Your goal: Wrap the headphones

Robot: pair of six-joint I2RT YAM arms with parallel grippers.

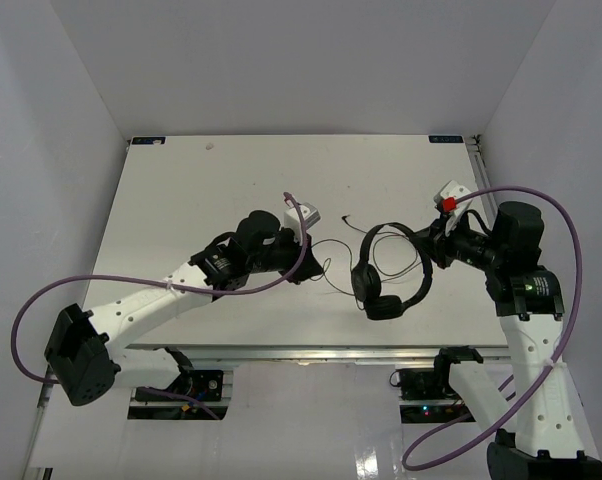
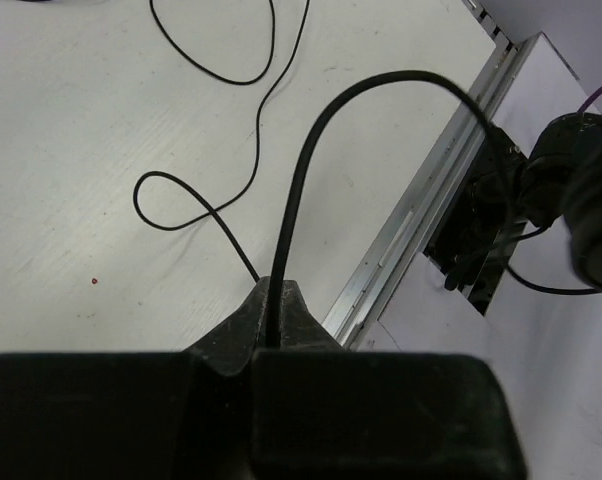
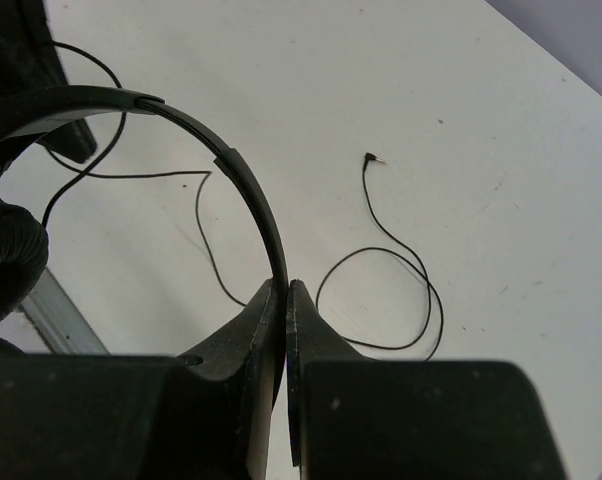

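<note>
Right gripper (image 3: 284,290) clenched on headband (image 3: 246,185), anchoring it as the spool; left gripper (image 2: 278,295) pinches cord (image 2: 296,190), likely to wind it round.

Both arms stretch inward; the left hand (image 2: 275,298) is pinched tight on the cord (image 2: 290,195) of the headphones (image 1: 384,306). The right hand (image 3: 284,292) clamps their headband (image 3: 253,195).

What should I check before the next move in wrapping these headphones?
1. Right gripper shut on the headband: ok.
2. Left gripper shut on the cord: ok.
3. Plug lying free on the table: ok.
4. Cord free of knots: cannot tell; its loose loops cross.
5. Cord wound on the headband: not ok, none visible.
</note>
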